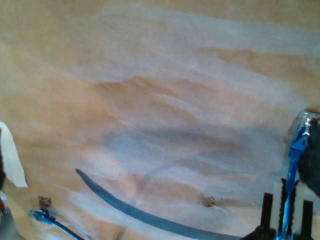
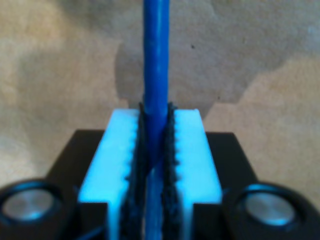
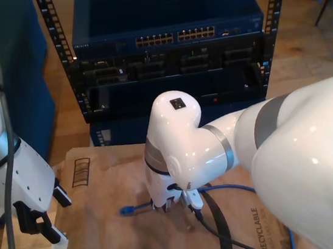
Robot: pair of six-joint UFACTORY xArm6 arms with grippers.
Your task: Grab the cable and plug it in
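Observation:
The cable is thin and bright blue and lies on brown paper. One plug rests on the paper towards the exterior view's left. My second gripper is shut on the cable, which runs straight out between its white pads. In the exterior view this gripper hangs under the large white arm at centre, just above the paper. The first wrist view sees the second gripper holding the cable, and a blue plug on the paper. My first gripper stands open at the exterior view's left, away from the cable.
A rack behind the table holds a blue network switch with two rows of ports. A black arm cable curves over the paper beside the second gripper. A dark blue cabinet stands at the exterior view's left.

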